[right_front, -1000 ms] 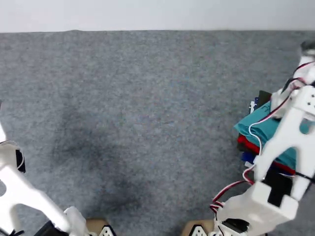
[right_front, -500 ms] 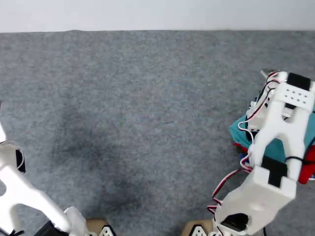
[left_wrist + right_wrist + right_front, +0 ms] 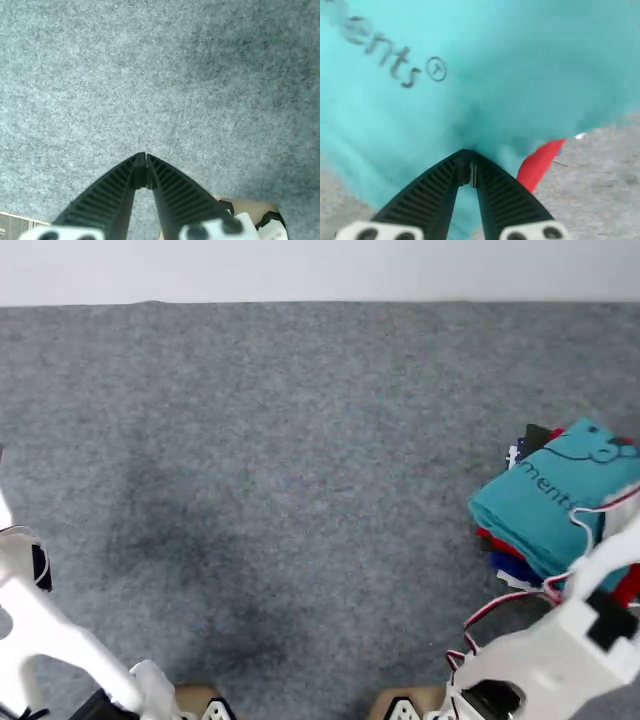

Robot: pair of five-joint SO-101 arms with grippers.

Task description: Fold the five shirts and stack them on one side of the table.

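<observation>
A stack of folded shirts lies at the table's right edge. A teal shirt with dark lettering is on top, and red, blue and dark layers show beneath it. The right arm stands at the near right corner, just in front of the stack. In the right wrist view my right gripper is shut and hangs close over the teal shirt, with a red shirt edge peeking out beside it. My left gripper is shut above bare grey mat, holding nothing.
Grey felt mat covers the table, with a white wall strip along the far edge. The left arm sits at the near left corner. Tan arm bases line the near edge.
The right arm has drawn back from over the stack toward the near edge, uncovering the teal shirt. The left arm has not moved.
</observation>
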